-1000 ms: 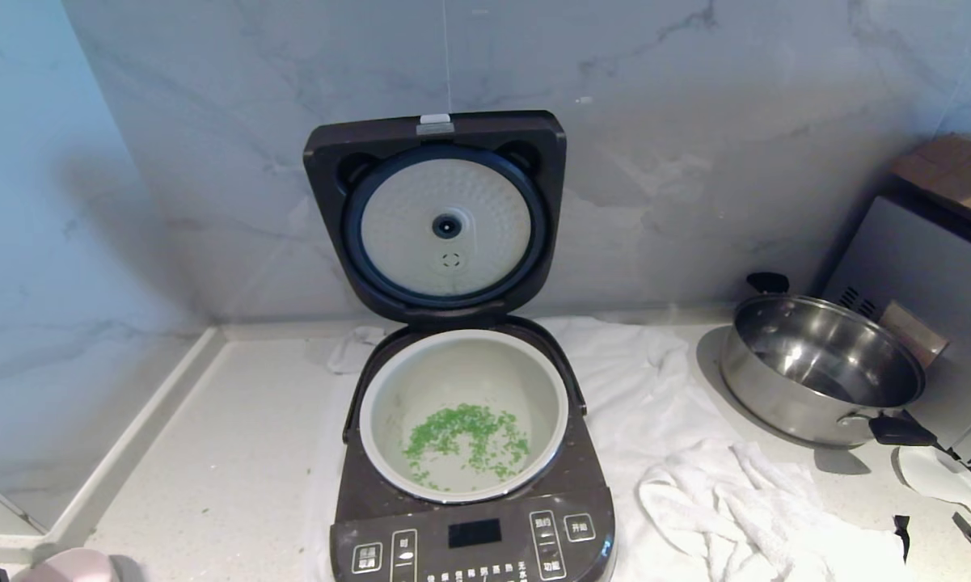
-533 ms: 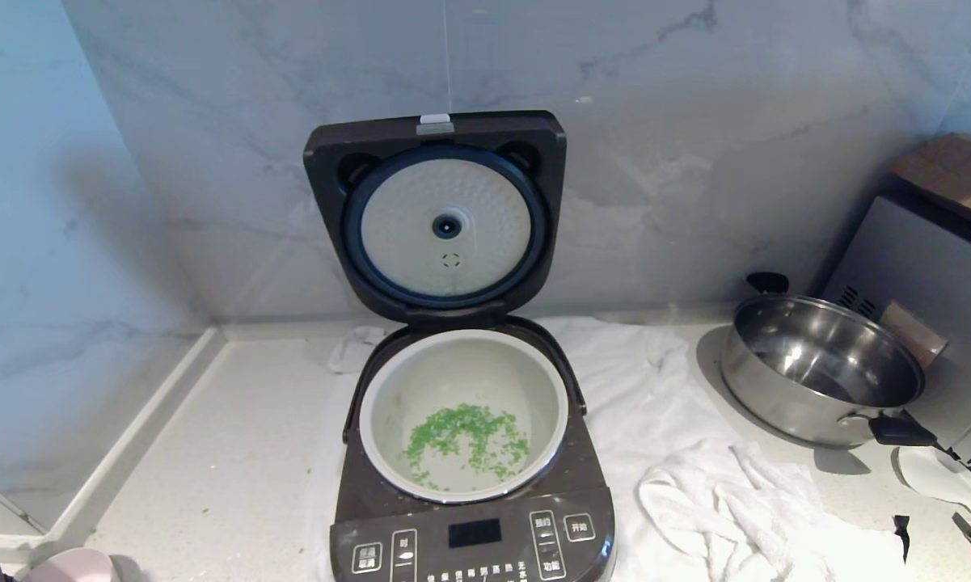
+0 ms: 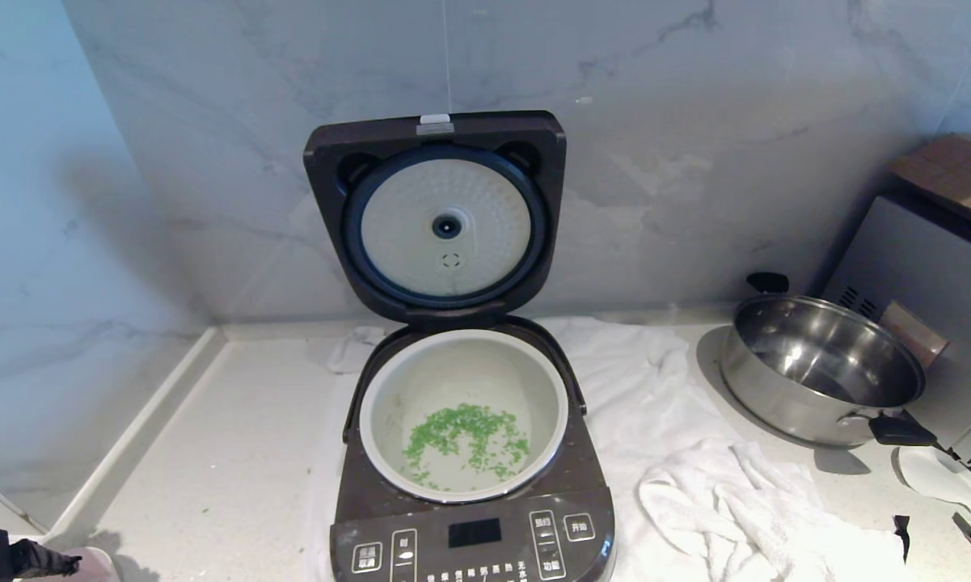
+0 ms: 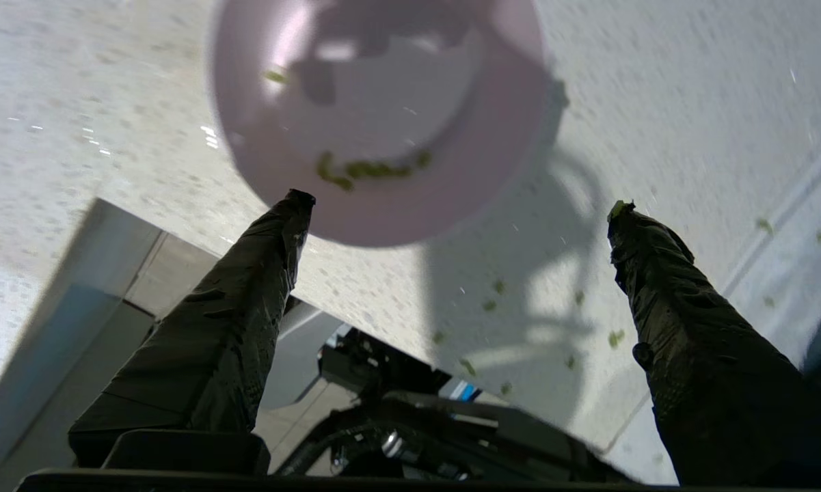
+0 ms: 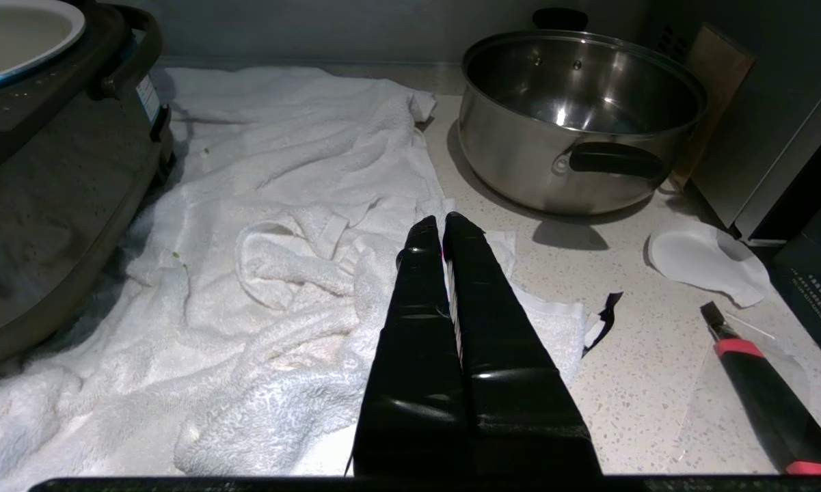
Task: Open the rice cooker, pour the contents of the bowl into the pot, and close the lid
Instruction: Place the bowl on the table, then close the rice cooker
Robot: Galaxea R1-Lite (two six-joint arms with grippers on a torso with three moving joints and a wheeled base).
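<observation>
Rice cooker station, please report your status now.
Left gripper open beside the pink bowl on the counter; right gripper shut, idle above the towel. Green bits in the pot; lid up. Nothing blocking the lid.

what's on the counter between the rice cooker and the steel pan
A rumpled white towel fills that stretch in the head view. It spreads from beside the rice cooker toward the steel pan; bare counter separates its edge from the pan.
</observation>
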